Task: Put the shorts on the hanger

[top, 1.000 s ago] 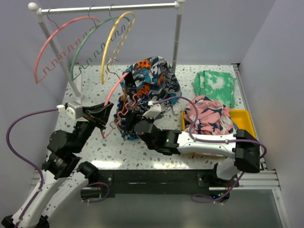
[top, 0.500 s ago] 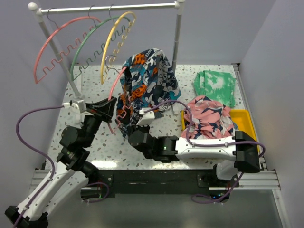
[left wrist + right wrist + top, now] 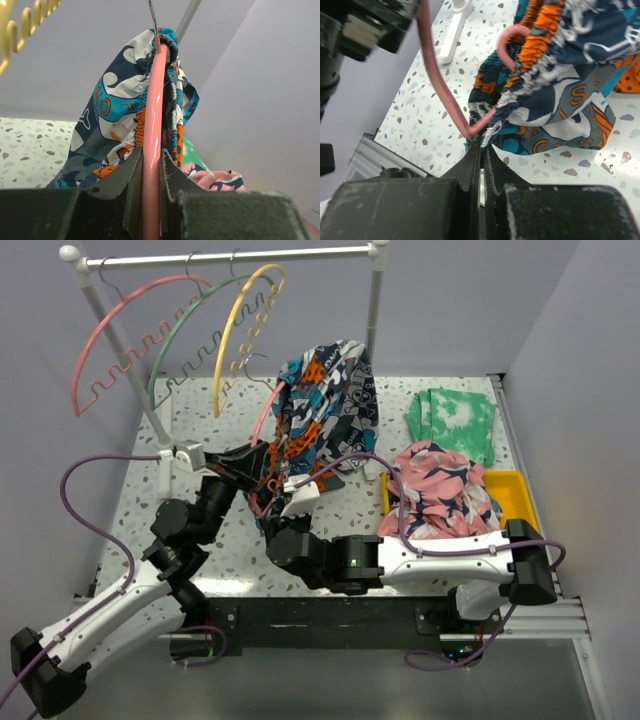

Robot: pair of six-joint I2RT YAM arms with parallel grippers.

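Changed over the last second: the left end effector (image 3: 250, 462) has carried the hanger (image 3: 151, 120) rightward and stood it more upright. The right end effector (image 3: 481, 144) has gone from parted to together.

The shorts (image 3: 327, 400) show a blue, orange, grey and white print with a gathered elastic waistband. They are draped over the hanger's arm, above the worktop (image 3: 395, 415).

The left end effector is clamped on the hanger's pink bar, with the shorts just above it. The right jaws meet at the waistband beside the hanger's corner. Whether cloth is pinched, cannot tell.
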